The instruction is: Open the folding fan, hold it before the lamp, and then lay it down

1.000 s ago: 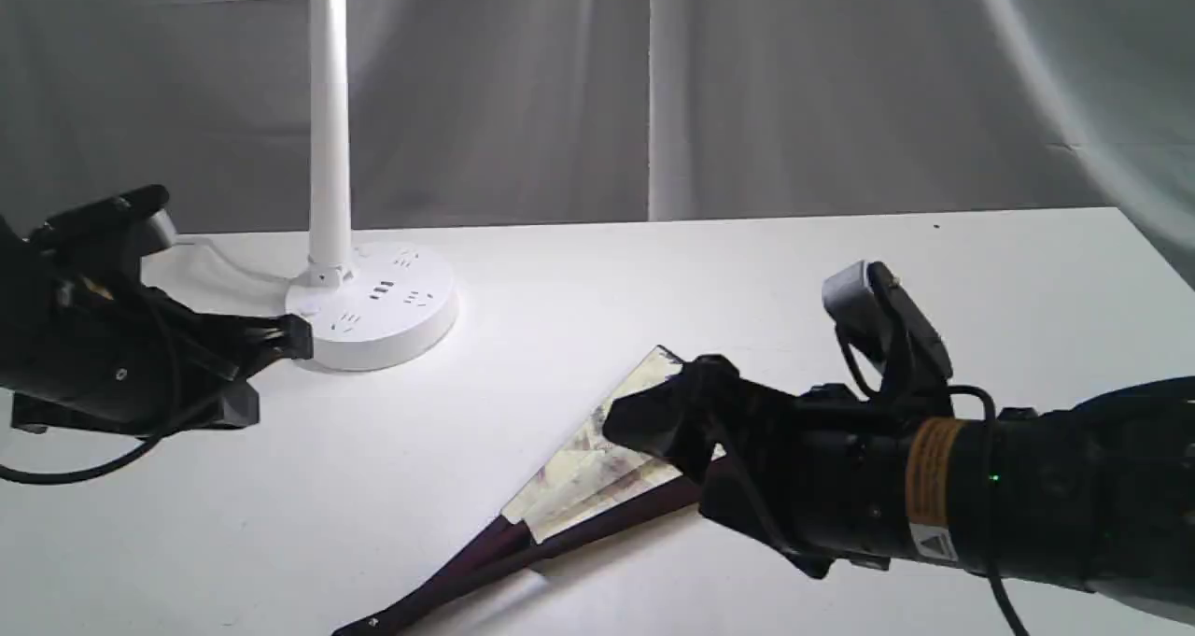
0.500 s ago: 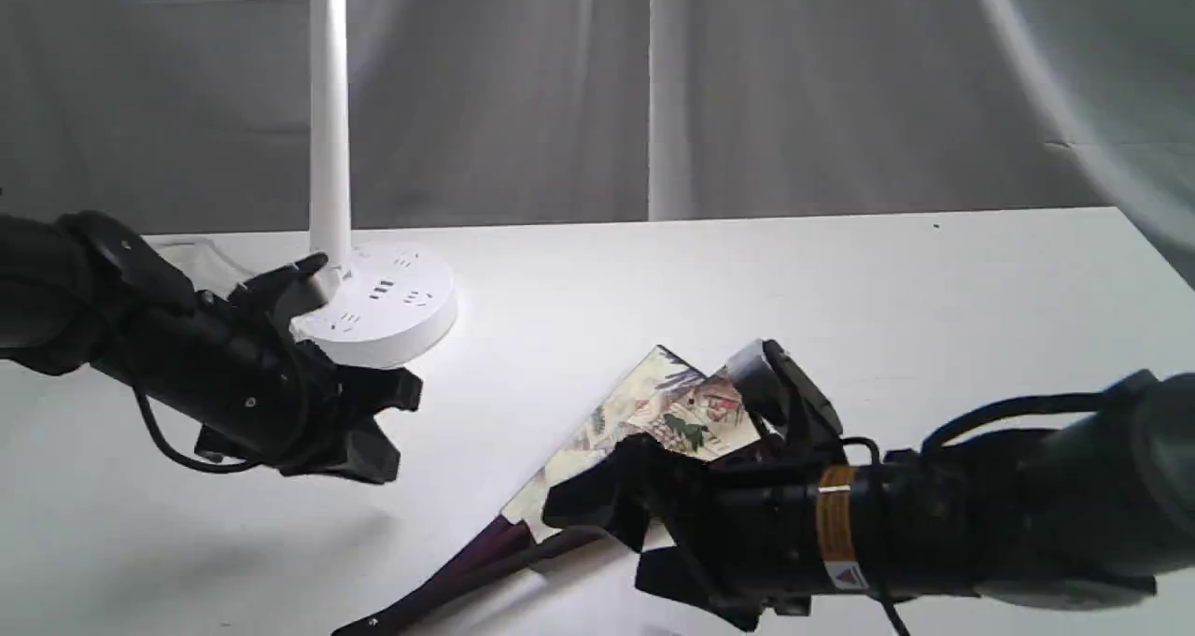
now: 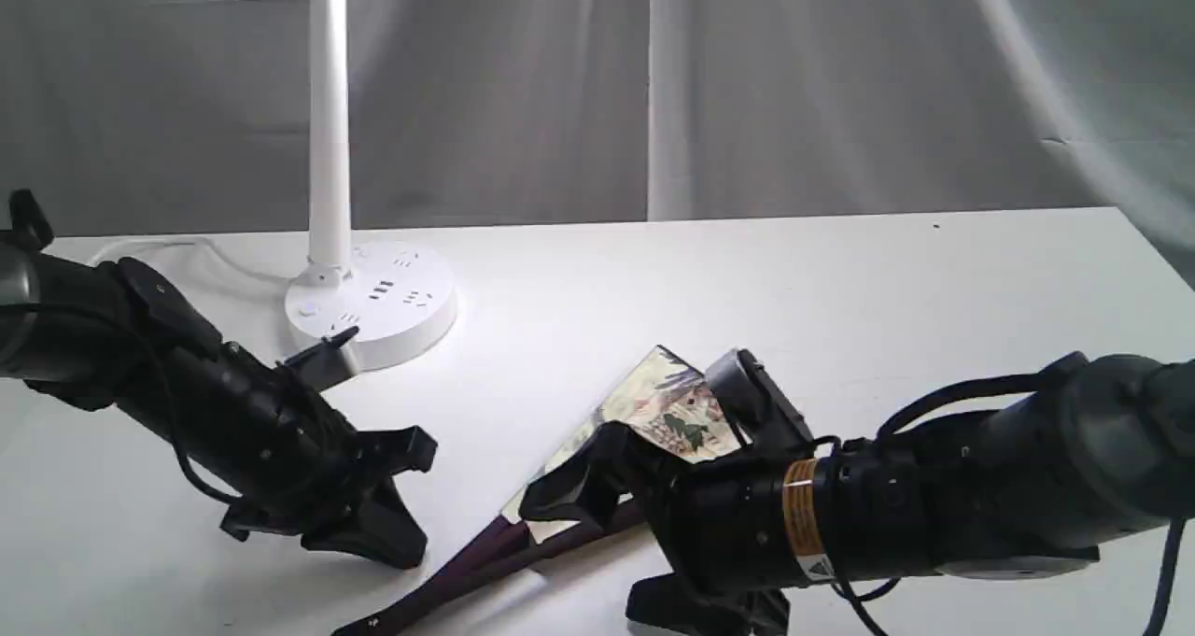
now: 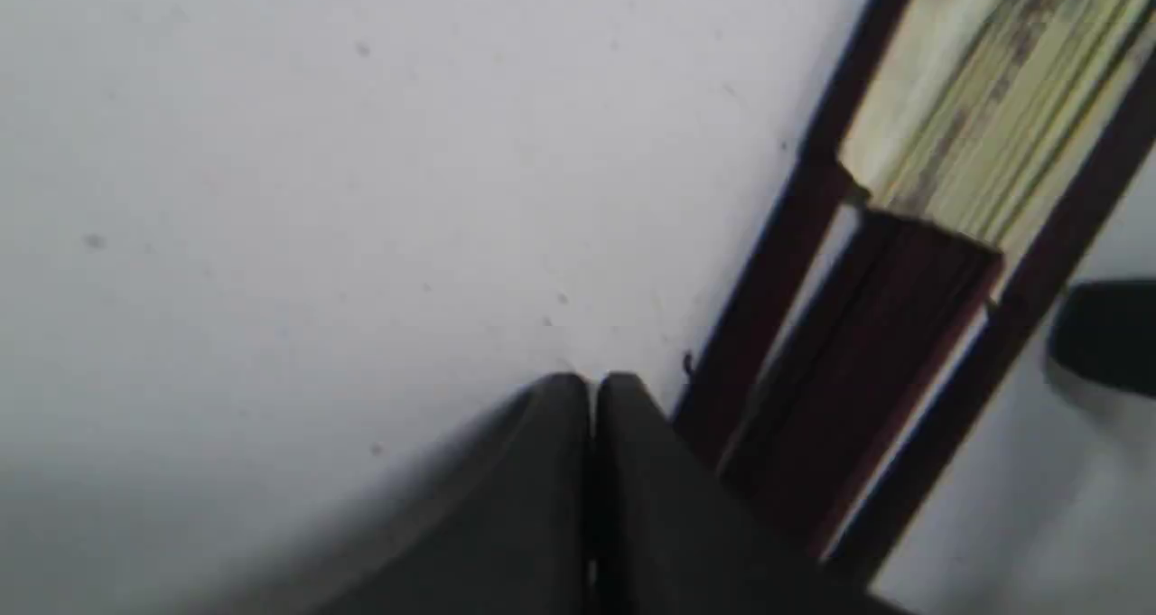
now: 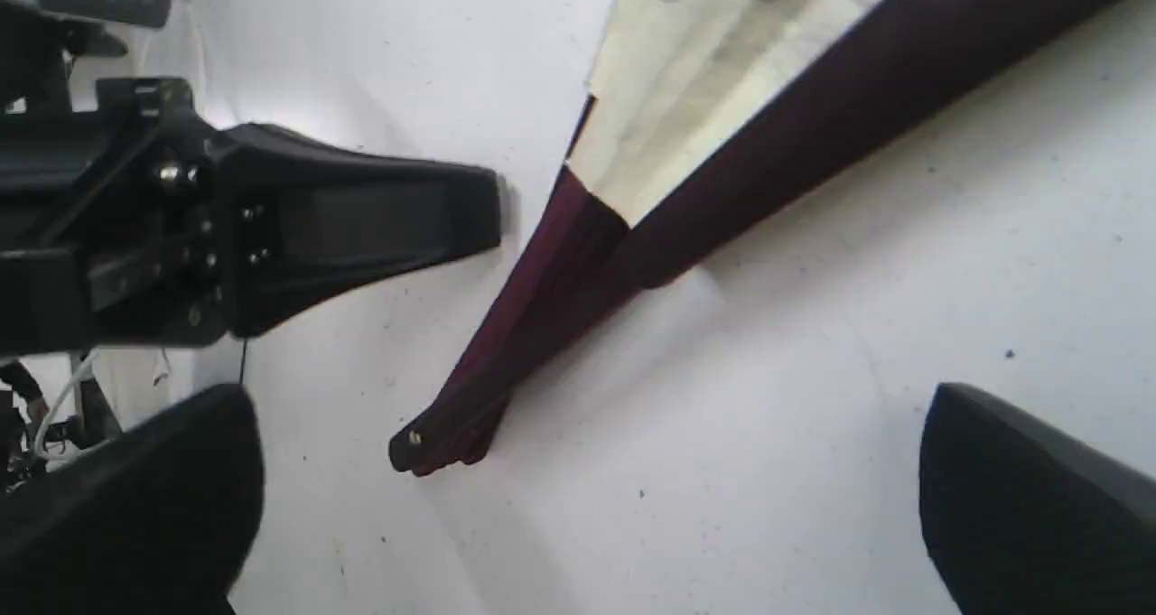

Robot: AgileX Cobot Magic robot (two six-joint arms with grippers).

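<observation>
The folding fan lies on the white table, only slightly spread, its painted paper toward the back and its maroon ribs running to the front left. The left wrist view shows my left gripper shut and empty, tips just beside the fan's guard stick. In the exterior view my left gripper sits low, left of the ribs. My right gripper is wide open over the ribs near the pivot, holding nothing. The white lamp stands at the back left on its round base.
The lamp's white cord trails left from the base. A grey curtain hangs behind the table. My two arms lie close together on either side of the fan's ribs.
My left arm has swung right and down from beside the lamp base to the fan's ribs. My right arm has dropped and slid left, uncovering more of the painted paper.
</observation>
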